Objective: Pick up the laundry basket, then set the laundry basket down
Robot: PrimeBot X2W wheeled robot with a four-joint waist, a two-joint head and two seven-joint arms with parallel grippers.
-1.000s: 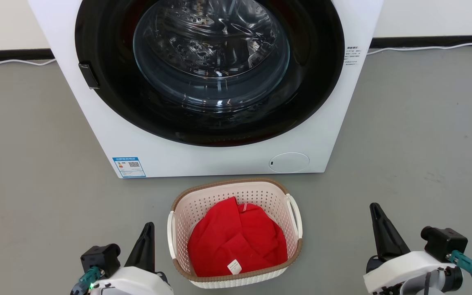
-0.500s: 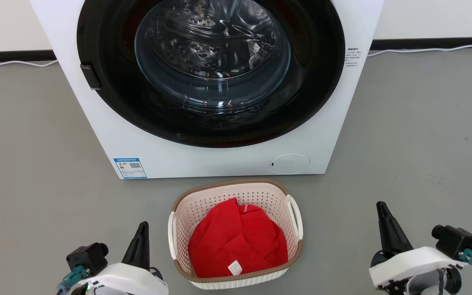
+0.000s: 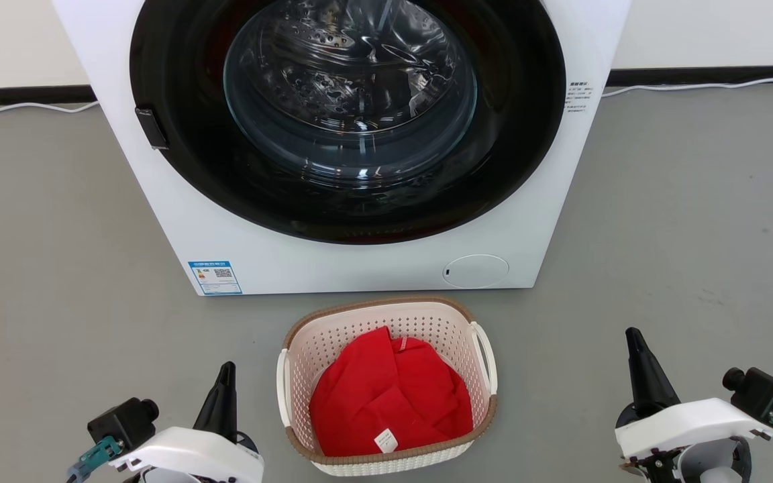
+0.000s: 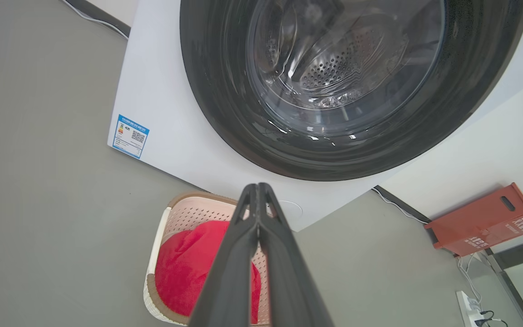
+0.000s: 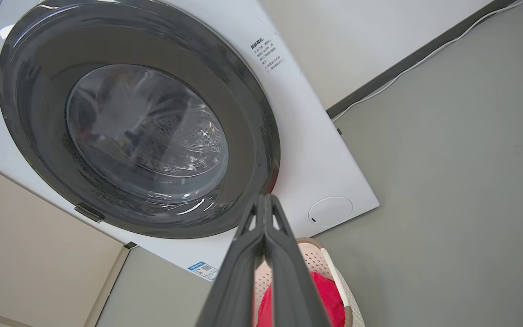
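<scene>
The laundry basket (image 3: 386, 320), seen on the floor (image 3: 58, 268) near the washer (image 3: 225, 235), between the clenched, empty left gripper (image 3: 225, 377) and right gripper (image 3: 635, 345), is judged stiff and, with its red cloth (image 3: 390, 396), probably light, best held by its white side handles (image 3: 485, 355).

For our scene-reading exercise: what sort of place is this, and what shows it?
Probably a laundry area: a front-loading washing machine on a grey floor, with a laundry basket holding red cloth before it.

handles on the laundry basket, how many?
2 on the laundry basket: left handle on its left wall, right handle on its right wall. None looks hidden.
</scene>
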